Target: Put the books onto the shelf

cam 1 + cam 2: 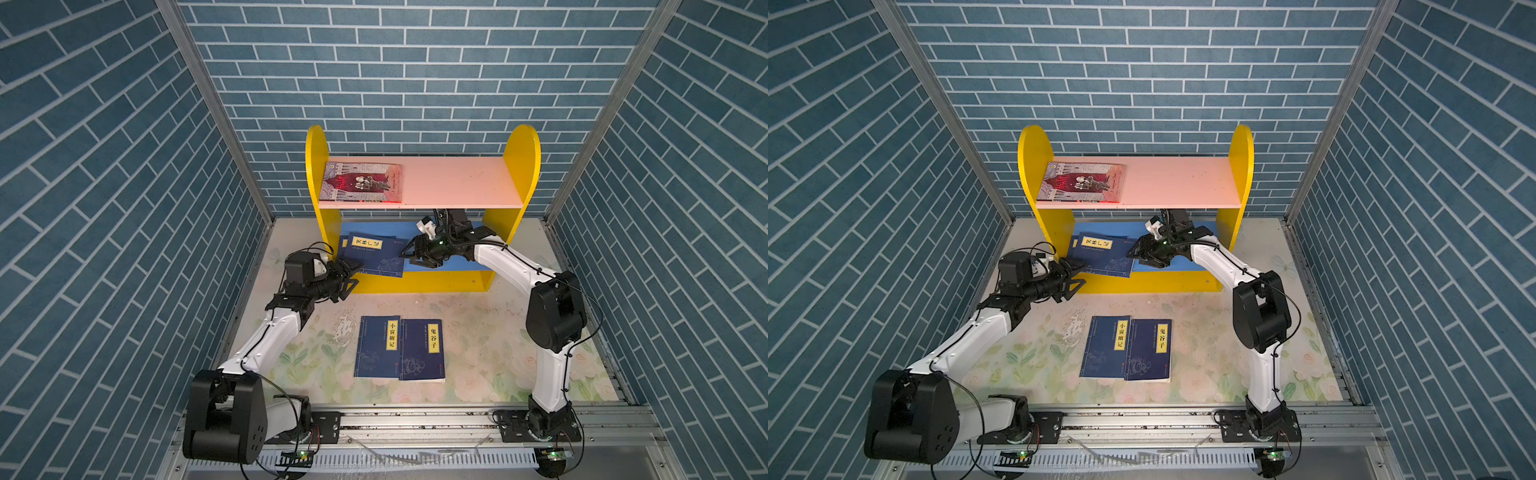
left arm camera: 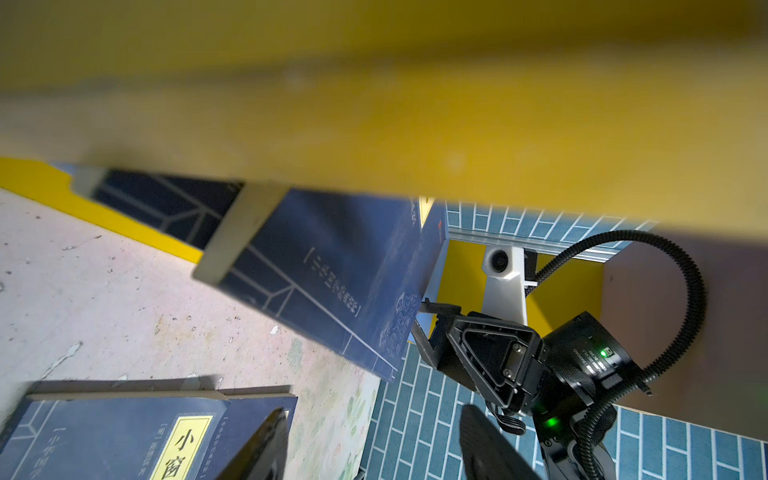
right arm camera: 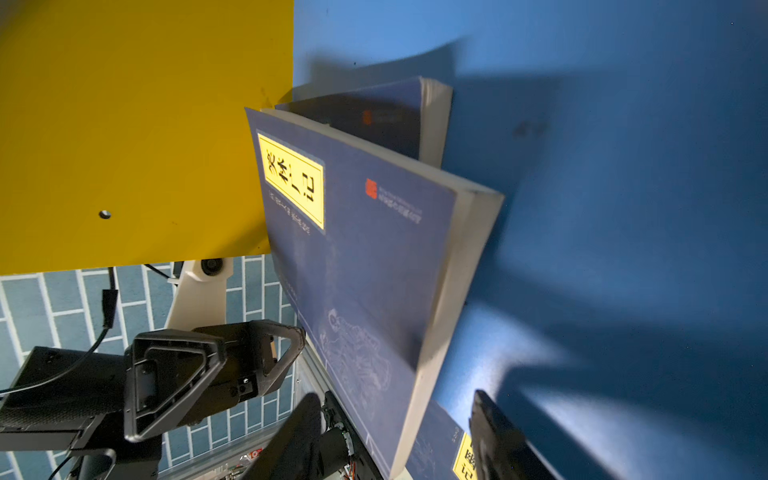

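The shelf (image 1: 457, 180) (image 1: 1183, 180) stands at the back. A red illustrated book (image 1: 361, 183) (image 1: 1081, 183) lies flat on its pink board. Two navy books lie stacked on the blue lower board (image 3: 623, 166), the top one (image 1: 376, 253) (image 1: 1104, 253) (image 3: 361, 249) (image 2: 332, 270) overhanging the front edge. My left gripper (image 1: 355, 274) (image 1: 1081, 274) (image 2: 374, 449) is open at its front left corner. My right gripper (image 1: 411, 259) (image 1: 1138, 257) (image 3: 399, 440) is open, the book's right corner loosely between its fingers. Two more navy books (image 1: 376, 347) (image 1: 422, 349) (image 1: 1106, 347) lie side by side on the table.
The shelf's left yellow side panel (image 3: 124, 124) (image 2: 415, 104) stands close to my left gripper. Blue brick-patterned walls (image 1: 104, 208) enclose the floral table (image 1: 498, 353) on three sides. A metal rail (image 1: 415, 419) with the arm bases runs along the front.
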{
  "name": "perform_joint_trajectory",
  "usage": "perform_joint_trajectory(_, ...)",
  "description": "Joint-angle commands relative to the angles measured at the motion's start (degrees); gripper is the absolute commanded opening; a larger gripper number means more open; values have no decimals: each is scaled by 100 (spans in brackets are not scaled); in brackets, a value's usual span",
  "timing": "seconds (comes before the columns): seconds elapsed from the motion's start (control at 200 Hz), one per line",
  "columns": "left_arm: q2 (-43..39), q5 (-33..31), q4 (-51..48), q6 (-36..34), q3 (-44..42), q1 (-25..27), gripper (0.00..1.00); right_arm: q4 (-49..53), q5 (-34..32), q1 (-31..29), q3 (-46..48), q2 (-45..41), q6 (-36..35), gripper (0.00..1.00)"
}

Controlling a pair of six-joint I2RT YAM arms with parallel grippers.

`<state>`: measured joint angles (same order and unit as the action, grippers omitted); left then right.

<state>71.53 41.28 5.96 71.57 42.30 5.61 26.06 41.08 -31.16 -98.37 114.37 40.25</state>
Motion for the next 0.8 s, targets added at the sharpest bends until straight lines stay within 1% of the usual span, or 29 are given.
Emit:
perform_joint_trajectory(0.0, -143, 60, 99, -12, 50, 2, 67, -39, -166, 13, -257, 67, -325, 58)
perform_joint_trajectory(0.795, -273, 3, 90, -29, -91, 2, 68, -58, 145, 13, -1295, 723, -141, 57)
